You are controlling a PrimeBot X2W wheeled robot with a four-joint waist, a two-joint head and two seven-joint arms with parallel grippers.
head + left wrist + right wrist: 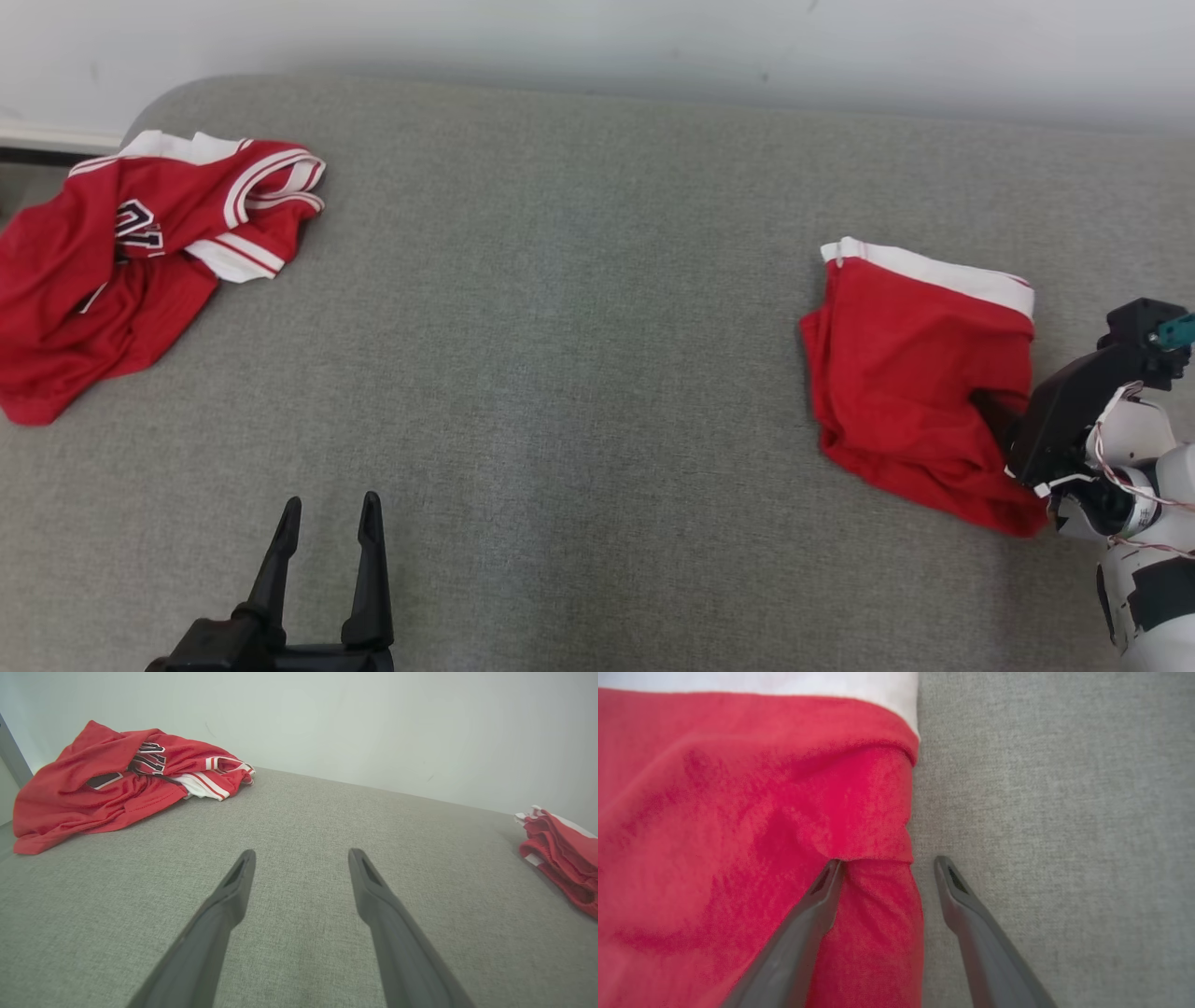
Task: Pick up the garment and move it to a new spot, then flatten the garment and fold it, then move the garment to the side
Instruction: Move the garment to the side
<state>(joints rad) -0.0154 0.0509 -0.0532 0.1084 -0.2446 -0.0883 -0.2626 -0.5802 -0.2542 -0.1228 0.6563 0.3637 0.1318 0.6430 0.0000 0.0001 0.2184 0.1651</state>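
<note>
Probably soft, light, floppy: folded red cloth garment with white band [920, 373]; better pinch doubled side edge; right gripper [887, 861] apart astride it; left gripper [331, 501] apart, empty.

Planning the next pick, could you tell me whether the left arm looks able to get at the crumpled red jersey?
Probably yes: the left gripper is open and empty, and only bare grey surface lies between it and the jersey, though some way off.
</note>
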